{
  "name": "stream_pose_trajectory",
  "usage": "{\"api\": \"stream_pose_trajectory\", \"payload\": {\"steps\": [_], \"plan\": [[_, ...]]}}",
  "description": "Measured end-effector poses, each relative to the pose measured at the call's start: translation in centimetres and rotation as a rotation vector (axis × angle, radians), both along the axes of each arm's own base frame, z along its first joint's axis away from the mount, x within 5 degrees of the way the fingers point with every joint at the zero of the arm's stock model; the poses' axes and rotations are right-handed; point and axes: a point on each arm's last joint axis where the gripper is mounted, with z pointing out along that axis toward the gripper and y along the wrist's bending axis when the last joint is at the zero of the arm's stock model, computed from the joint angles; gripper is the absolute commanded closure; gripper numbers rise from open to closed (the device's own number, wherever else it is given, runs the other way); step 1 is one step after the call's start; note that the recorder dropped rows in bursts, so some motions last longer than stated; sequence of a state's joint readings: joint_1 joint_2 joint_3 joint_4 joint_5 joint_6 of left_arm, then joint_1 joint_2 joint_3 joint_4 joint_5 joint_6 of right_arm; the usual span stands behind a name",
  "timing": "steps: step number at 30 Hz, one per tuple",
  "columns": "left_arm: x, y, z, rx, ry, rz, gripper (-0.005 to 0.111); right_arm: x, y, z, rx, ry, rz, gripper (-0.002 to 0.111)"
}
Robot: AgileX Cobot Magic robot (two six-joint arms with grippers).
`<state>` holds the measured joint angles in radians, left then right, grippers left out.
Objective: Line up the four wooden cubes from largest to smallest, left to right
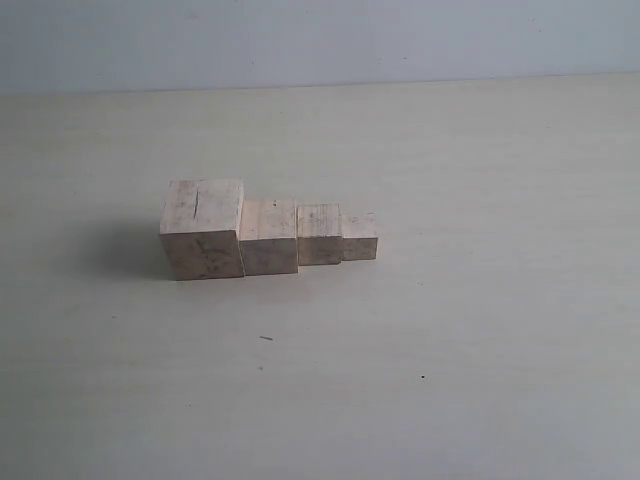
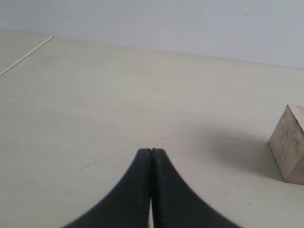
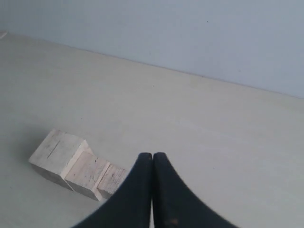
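Four pale wooden cubes stand touching in a row on the table in the exterior view. The largest cube [image 1: 203, 228], with a thin dark scratch on top, is at the left. Rightward follow the second cube [image 1: 268, 236], the third cube [image 1: 319, 234] and the smallest cube [image 1: 360, 236]. Neither arm appears in the exterior view. My left gripper [image 2: 151, 151] is shut on nothing, off to one side of the largest cube [image 2: 290, 144]. My right gripper [image 3: 152, 155] is shut and empty, apart from the row; its fingers [image 3: 128, 199] hide the smallest cube there.
The pale table [image 1: 480, 350] carries a few small dark specks [image 1: 266, 338] in front of the row. A light blue wall [image 1: 320, 40] rises behind the table's far edge. A table edge [image 2: 26, 55] shows in the left wrist view.
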<state>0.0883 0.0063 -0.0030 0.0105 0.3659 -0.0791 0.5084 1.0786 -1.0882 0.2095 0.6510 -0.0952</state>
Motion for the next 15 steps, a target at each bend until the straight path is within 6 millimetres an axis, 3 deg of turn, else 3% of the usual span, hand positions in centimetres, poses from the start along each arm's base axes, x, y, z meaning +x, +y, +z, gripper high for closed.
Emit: {"api": "stream_pose_trajectory", "payload": {"steps": [6, 15], "plan": [[0.0, 0.0, 0.0, 0.000, 0.000, 0.000, 0.107, -1.1, -2.9, -0.9, 0.017, -0.033, -0.103, 0.108], [0.0, 0.0, 0.0, -0.002, 0.000, 0.000, 0.107, -4.9, -8.0, -6.3, 0.065, -0.134, -0.341, 0.108]]}}
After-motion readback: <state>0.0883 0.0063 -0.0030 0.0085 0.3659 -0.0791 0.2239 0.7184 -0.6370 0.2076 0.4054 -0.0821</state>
